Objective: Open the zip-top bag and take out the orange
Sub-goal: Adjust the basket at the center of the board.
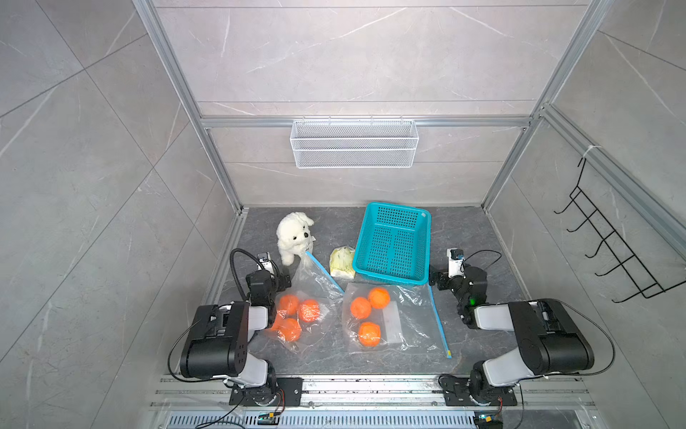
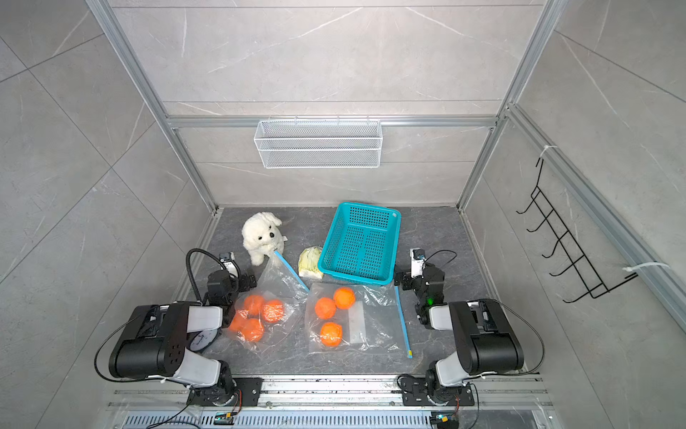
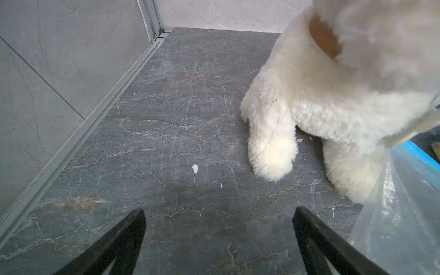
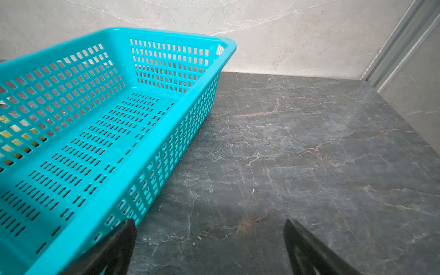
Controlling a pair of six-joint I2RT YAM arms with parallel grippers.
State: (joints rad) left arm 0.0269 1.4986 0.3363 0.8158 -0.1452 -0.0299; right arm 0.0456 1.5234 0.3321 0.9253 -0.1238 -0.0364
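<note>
Jaws gape wide and empty on left gripper (image 3: 219, 214) and right gripper (image 4: 209, 223); white sticker (image 1: 423, 214) at the basket's (image 1: 365, 237) one o'clock corner, too small to read

Both top views are looking steeply down from high above the arms' base rail toward the back wall, sharing nearly the whole tabletop (image 1: 334, 230). The left wrist camera is riding low and close, facing the far left corner and sharing with them the plush dog (image 3: 321, 107) and the edge of a zip-top bag (image 3: 404, 226). The right wrist camera is looking low along the teal basket (image 4: 166, 35) toward the far right corner.
</note>
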